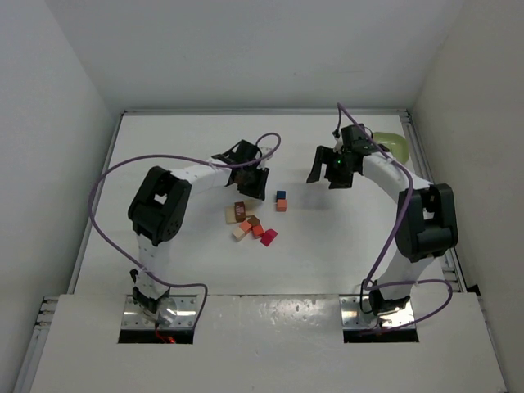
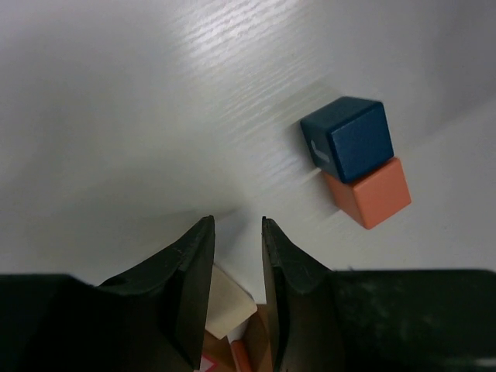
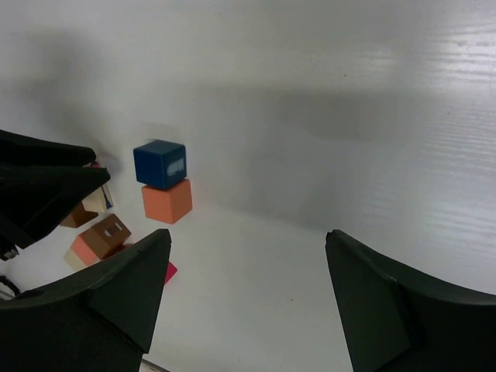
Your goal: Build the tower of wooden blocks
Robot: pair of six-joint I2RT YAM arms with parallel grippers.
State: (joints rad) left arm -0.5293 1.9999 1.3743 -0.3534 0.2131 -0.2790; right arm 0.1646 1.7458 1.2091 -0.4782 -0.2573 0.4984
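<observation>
Left claw [image 2: 236, 223] is pinched down to a narrow slot with nothing in it. It hangs over bare tabletop [image 1: 327, 237], with a pale block [image 2: 230, 304] lying just under the jaws' roots. Right claw [image 3: 248, 234] is spread wide and empty, looking at two cubes [image 1: 281, 201] from the far side.

No tower stands yet as I read it: a dark blue cube [image 3: 160, 163] beside an orange cube [image 3: 167, 200], alone mid-table. The loose wood blocks [image 1: 250, 227] sit in a small heap near it, on the left arm's side.

These cubes should be light and rigid, so they won't squash under a pinch. The painted faces look smooth, though, and a skewed grip could let one twist out. I'd take the next one across two opposite flat faces, jaws square to them — not on the corners. I'd also pick from the heap's edge, where the jaws fit without shoving neighbours.
</observation>
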